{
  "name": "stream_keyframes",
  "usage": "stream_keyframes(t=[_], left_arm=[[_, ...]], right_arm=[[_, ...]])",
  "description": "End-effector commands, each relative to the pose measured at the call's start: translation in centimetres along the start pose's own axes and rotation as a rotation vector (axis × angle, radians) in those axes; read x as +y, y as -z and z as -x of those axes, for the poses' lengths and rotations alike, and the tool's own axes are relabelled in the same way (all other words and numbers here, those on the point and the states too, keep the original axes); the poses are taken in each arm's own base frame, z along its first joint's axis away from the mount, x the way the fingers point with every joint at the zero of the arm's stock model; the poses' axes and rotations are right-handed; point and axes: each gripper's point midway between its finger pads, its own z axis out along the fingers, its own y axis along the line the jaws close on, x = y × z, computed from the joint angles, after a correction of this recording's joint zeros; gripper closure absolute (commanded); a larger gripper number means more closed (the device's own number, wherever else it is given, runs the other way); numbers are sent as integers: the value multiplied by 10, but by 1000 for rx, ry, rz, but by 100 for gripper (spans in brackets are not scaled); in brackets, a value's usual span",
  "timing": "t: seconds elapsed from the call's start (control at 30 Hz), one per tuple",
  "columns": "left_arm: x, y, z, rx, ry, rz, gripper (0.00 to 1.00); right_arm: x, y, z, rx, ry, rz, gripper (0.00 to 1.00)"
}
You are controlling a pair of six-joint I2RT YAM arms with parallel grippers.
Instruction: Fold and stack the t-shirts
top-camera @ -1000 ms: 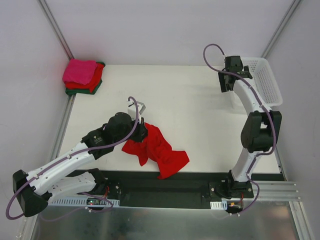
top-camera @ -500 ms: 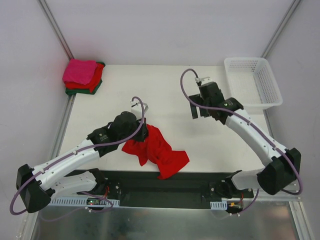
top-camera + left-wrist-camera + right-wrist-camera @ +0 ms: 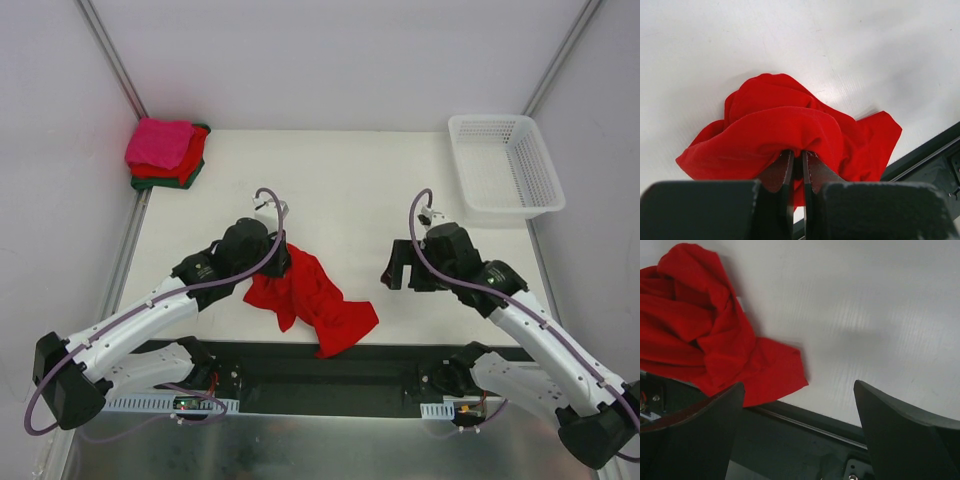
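One bright red t-shirt (image 3: 312,300) lies crumpled at the near edge of the worktop (image 3: 350,190), and our left tool (image 3: 284,262) is pinched tight on a fold of it, likely to pull it flat. Our right tool (image 3: 396,272) hangs wide apart near the shirt, holding nothing, ready to grab another edge, we think.

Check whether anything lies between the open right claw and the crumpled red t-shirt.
Nothing visible does: only table surface separates the right claw from the red t-shirt, whose far side the left claw pinches.
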Motion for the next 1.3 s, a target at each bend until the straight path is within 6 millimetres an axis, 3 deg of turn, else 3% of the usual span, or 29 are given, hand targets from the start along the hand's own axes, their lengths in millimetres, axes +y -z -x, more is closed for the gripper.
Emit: stream_keyframes(t=[0.0,0.17,0.37,0.6,0.77,0.83,1.07,1.2,1.27], left_arm=[[0,-3,-2,9,20,-6,100],[-1,-5,-3,20,27,-9,100],[0,-4,-7,25,31,-9,100],[2,-1,-10,18,35,-8,100],[5,3,-11,3,39,-4,100],[6,4,-12,1,40,-3,100],[10,7,-14,-4,45,5,100],[12,8,-15,-8,49,7,100],[12,8,-15,-8,48,7,100]], right_arm=[[33,3,-27,65,-109,169,5],[52,-11,-50,103,-141,248,5],[88,-34,-73,147,-84,292,6],[133,-60,-70,136,-86,354,6],[146,-80,-75,158,-89,345,7],[149,-85,-75,159,-88,346,11],[154,-94,-84,199,-93,357,41],[155,-93,-87,211,-88,363,53],[154,-93,-88,216,-86,360,68]])
